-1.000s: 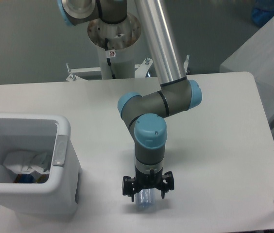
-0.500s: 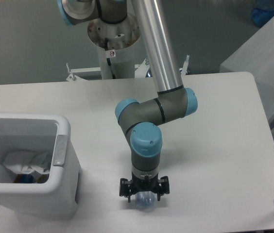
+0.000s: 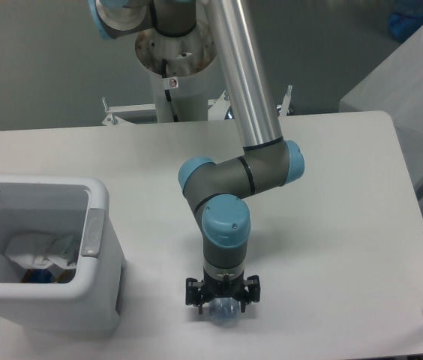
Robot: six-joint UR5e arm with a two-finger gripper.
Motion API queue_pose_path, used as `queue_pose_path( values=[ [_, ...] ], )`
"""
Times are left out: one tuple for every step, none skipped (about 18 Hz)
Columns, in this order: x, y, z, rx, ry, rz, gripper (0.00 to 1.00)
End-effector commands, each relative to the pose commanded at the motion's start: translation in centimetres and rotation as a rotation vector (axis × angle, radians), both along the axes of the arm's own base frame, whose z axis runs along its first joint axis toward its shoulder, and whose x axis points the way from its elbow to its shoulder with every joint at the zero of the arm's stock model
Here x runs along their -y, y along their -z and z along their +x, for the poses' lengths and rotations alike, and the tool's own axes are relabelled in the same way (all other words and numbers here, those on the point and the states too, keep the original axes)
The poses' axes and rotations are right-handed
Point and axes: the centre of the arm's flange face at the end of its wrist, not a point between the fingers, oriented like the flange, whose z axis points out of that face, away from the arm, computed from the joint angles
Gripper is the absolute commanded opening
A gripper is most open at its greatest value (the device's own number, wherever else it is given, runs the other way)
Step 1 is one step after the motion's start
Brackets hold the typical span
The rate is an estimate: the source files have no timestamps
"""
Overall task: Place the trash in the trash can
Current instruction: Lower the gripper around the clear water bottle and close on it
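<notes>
Gripper [image 3: 223, 301] is pointing straight down near the table's [image 3: 331, 225] front edge; directly beneath it a clear plastic bottle [image 3: 225, 313] is lying on the table, mostly hidden by the wrist; its long axis can't be made out; fingers are straddling the bottle, but whether they're gripping it can't be told; to the gripper's left, well apart, the white trash can [image 3: 84, 300] is standing with a grey tab [image 3: 94, 232] facing the arm; the crumpled wrapper [image 3: 43, 251] is lying inside it; farther back the arm's base column [image 3: 175, 75] is rising behind the table.
</notes>
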Motion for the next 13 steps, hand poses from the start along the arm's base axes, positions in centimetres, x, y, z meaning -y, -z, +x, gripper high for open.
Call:
queue_pose_path(
  values=[
    [0.04,-0.26,0.04,-0.002,0.0,0.002,0.75],
    [0.04,-0.36,0.04,-0.003,0.0,0.003,0.7],
    [0.07,-0.19,0.07,-0.001,-0.001,0.001,0.67],
    [0.05,-0.04,0.02,-0.001,-0.002,-0.001,0.66],
    [-0.03,-0.04,0.13,0.0,0.0,0.0,0.63],
    [0.04,-0.25,0.19,-0.002,0.002,0.002,0.63],
    [0.11,-0.21,0.27,0.0,0.0,0.0,0.6],
    [0.11,-0.21,0.27,0.0,0.0,0.0,0.58],
    [0.11,-0.21,0.27,0.0,0.0,0.0,0.55],
    [0.11,-0.23,0.26,-0.001,0.0,0.001,0.55],
    [0.12,-0.42,0.27,-0.002,0.002,0.002,0.55],
    [0.12,-0.64,0.28,-0.004,0.002,0.004,0.54],
    [0.09,-0.81,0.24,-0.007,0.002,0.006,0.55]
  ],
)
